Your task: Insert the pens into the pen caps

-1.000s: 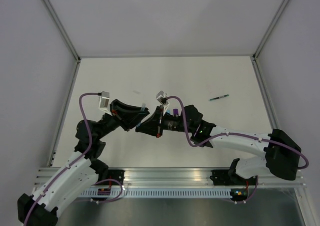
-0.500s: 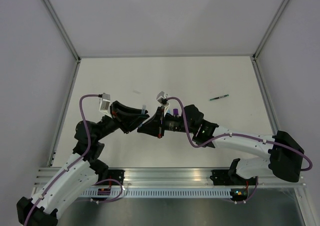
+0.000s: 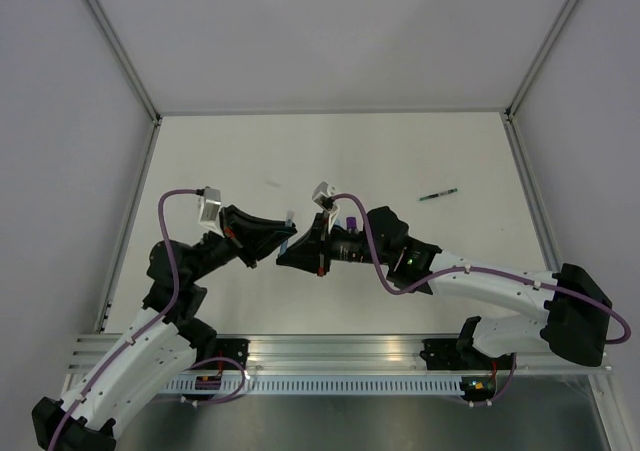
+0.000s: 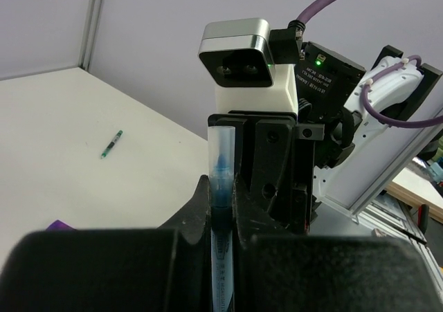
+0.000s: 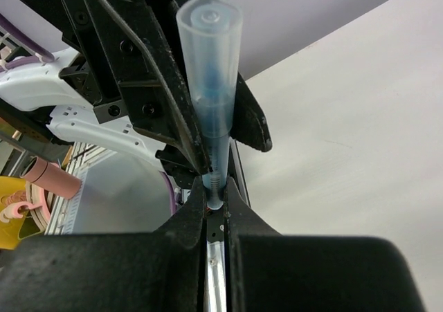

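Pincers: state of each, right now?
Left pincer: shut on the light blue pen.
Right pincer: shut on the same light blue pen.

Even, diffuse white light; soft shadows; a sharp overhead view, blurred foregrounds at the wrists

From above, the table (image 3: 420, 151) is bright and evenly lit, without glare, with only faint, soft-edged shadow under the arms; that view stays sharp to its corners; in the wrist views the left gripper (image 4: 221, 215) and the right gripper (image 5: 216, 203) are black, featureless, out-of-focus masses along the lower edge; the pale blue pen (image 5: 209, 84) glows translucent with thin highlights, its near end slightly soft; background clutter at the sides is blurred.
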